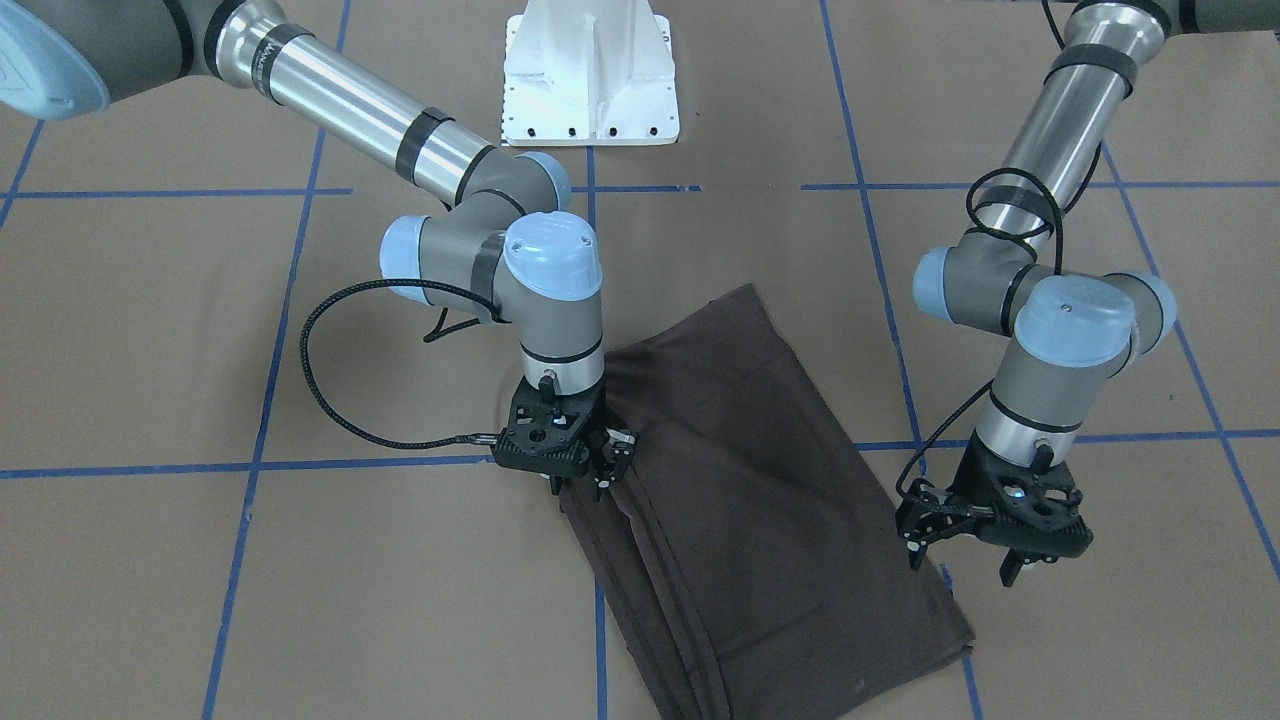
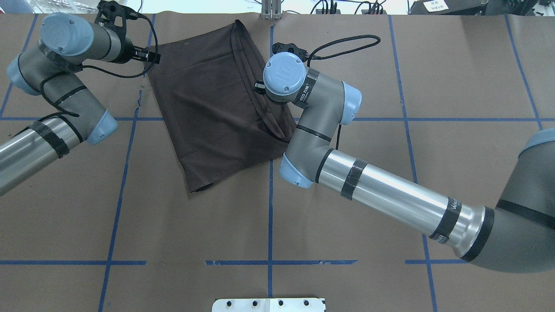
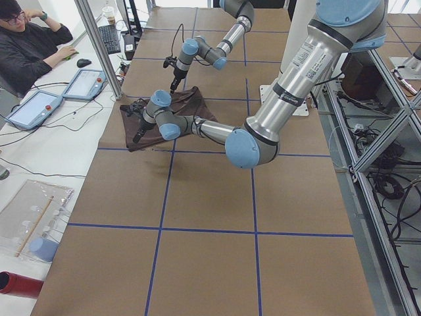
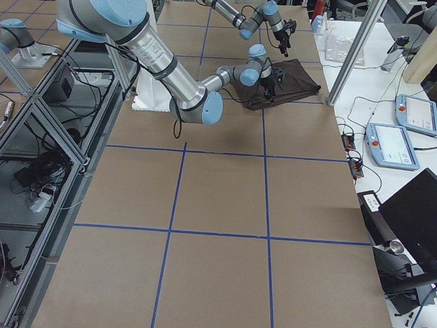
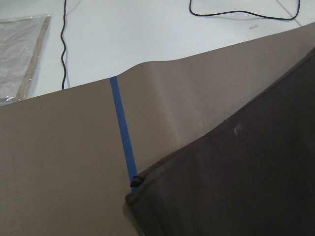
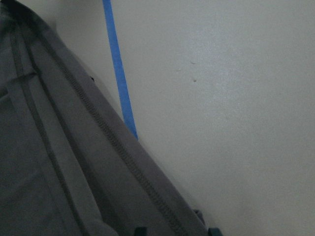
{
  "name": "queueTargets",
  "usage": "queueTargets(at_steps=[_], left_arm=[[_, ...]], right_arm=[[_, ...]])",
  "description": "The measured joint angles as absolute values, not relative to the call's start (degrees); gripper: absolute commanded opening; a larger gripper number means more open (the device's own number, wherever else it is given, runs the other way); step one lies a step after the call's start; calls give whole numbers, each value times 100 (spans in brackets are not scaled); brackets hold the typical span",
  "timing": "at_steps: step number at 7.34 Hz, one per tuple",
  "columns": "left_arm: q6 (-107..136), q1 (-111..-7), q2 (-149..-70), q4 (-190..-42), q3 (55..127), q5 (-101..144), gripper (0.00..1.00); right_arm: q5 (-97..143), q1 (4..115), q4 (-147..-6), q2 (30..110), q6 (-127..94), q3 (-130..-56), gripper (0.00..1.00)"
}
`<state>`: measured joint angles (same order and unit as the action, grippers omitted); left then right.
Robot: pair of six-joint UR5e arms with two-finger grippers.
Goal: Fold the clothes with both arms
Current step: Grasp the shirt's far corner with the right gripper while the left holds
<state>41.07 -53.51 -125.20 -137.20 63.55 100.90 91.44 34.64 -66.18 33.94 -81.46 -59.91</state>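
Between the fingers of the right gripper (image 1: 578,488) only a narrow gap is seen. The stacked hem edge of the shirt (image 1: 760,470) is straddled there and, as far as can be judged, not pinched. The fingers of the left gripper (image 1: 962,560) are spread wide and nothing is held. They hang at the shirt's opposite long edge, near the corner farthest from the pedestal (image 1: 590,80).

The shirt is laid flat on the table (image 1: 150,330), already folded to an oblong of several layers. It lies straight out from the pedestal, well apart from it and skewed to the blue tape lines.

The cloth is judged thin, light and limp. It would probably sag between two holds, and its layers could slide apart if only the top one were caught. A hold is best taken low, through all layers at once, at the stitched hems or corners, where the doubled fabric gives the fingers something to bite. Both ends are best lifted together and kept taut, so that the existing folds are not spilled
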Motion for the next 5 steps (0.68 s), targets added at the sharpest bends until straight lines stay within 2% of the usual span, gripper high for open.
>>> queueTargets(at_steps=[5], left_arm=[[4154, -5327, -12445, -13722, 6413, 10090, 100]], right_arm=[[8862, 3303, -6624, 3400, -8119, -5787, 51]])
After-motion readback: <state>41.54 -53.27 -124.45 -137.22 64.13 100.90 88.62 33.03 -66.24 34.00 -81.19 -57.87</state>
